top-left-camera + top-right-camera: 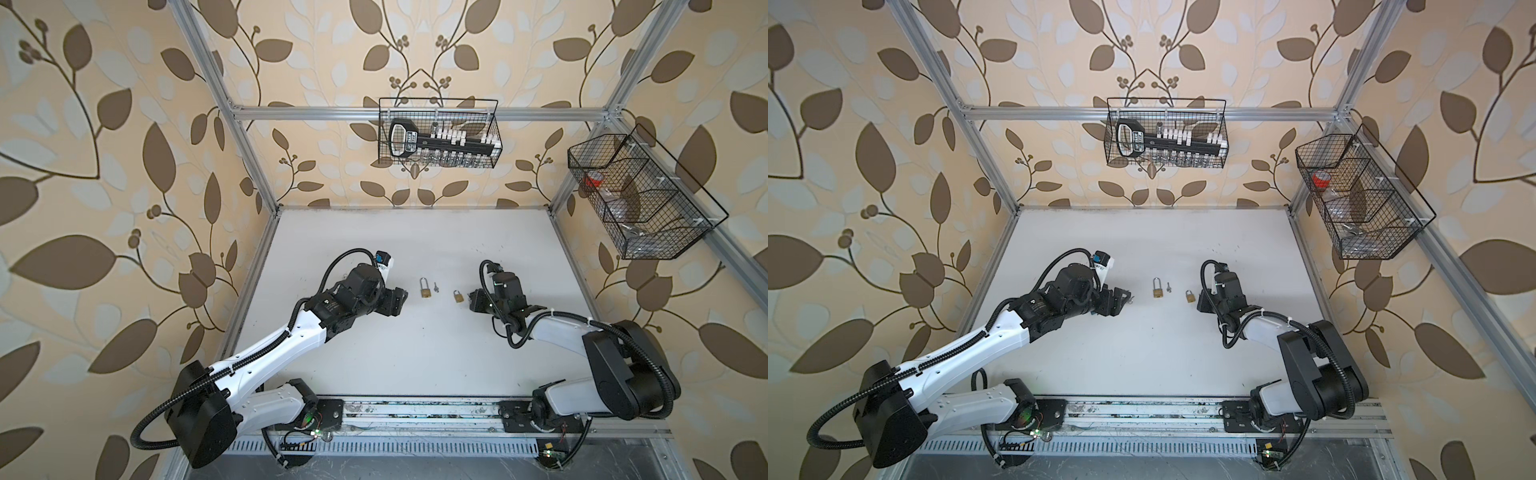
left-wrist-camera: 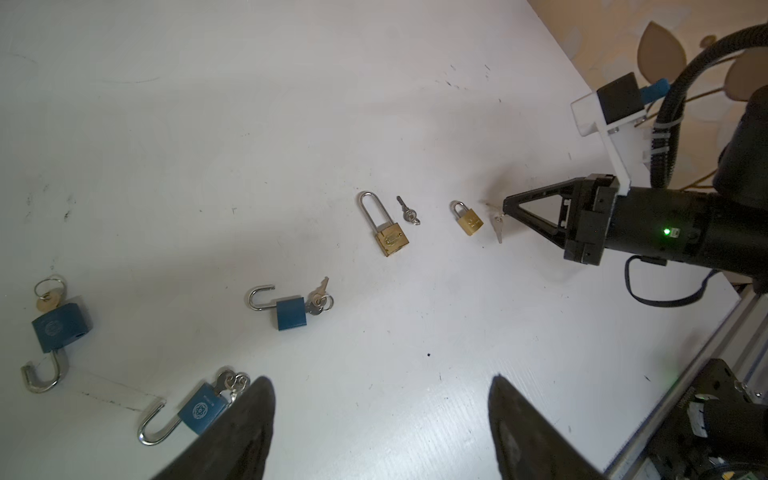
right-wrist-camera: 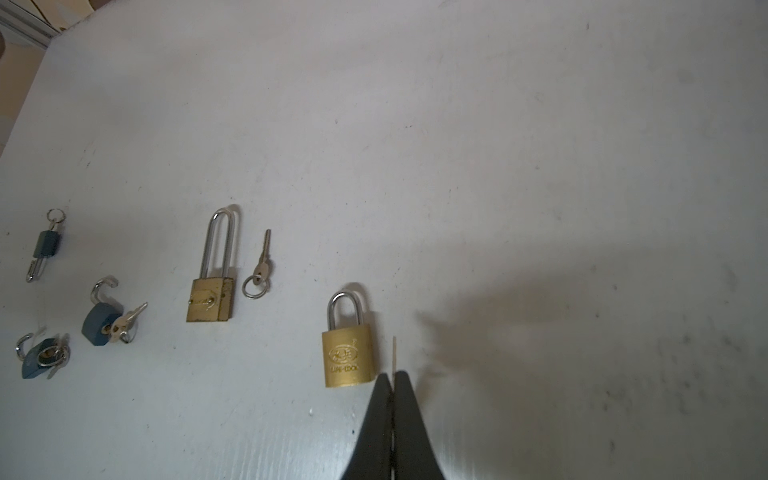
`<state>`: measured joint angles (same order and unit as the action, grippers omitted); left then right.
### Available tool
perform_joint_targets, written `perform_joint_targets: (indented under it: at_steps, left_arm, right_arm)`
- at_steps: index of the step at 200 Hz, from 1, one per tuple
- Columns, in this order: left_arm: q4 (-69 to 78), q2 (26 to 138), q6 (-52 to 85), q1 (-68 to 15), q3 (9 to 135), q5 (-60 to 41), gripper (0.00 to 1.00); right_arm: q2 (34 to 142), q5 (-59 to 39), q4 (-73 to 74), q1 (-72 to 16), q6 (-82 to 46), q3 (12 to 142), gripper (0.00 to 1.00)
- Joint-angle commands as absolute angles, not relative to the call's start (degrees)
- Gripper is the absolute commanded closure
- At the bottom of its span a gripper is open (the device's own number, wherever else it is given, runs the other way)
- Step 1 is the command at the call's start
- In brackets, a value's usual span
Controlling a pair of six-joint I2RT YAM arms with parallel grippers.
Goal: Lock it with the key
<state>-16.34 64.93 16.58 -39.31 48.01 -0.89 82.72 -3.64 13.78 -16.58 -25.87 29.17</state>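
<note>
The key (image 3: 394,353) is pinched edge-on between the closed jaws of the right gripper (image 3: 393,376). It sits just beside the lower corner of the small brass padlock (image 3: 348,353). That padlock lies flat on the table (image 3: 540,166), and its shackle looks seated in the body.

To do this step well, we judge that the blade must line up with the keyway in the padlock's base, which we cannot see from here. The left gripper (image 2: 381,380), jaws wide apart and empty, should steady the body so a push does not slide it away.

A long-shackle brass padlock (image 3: 210,299) lies near, with a loose ringed key (image 3: 259,270) beside it. Both lie between the left gripper and our padlock, so we would reach over or around them. Three blue padlocks (image 2: 291,318) with open shackles and keys lie farther off, well clear of the work.
</note>
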Motion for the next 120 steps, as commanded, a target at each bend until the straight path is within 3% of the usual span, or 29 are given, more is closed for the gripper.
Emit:
perform_joint_targets:
  at_steps: [1, 58, 120]
  left_arm:
    - [-15.8, 63.9, 16.7, -38.8, 49.5, -0.2, 0.2]
    - [-16.1, 63.5, 17.1, -38.9, 49.0, 0.9, 0.2]
    - [-15.2, 63.4, 17.8, -38.9, 48.1, 2.0, 0.19]
  right_arm:
    - [84.3, -3.2, 16.2, -16.4, -26.4, 31.4, 1.0]
    - [87.6, -3.1, 16.8, -16.3, -26.9, 32.4, 0.95]
    - [86.4, -1.0, 14.9, -16.4, -27.1, 33.1, 0.75]
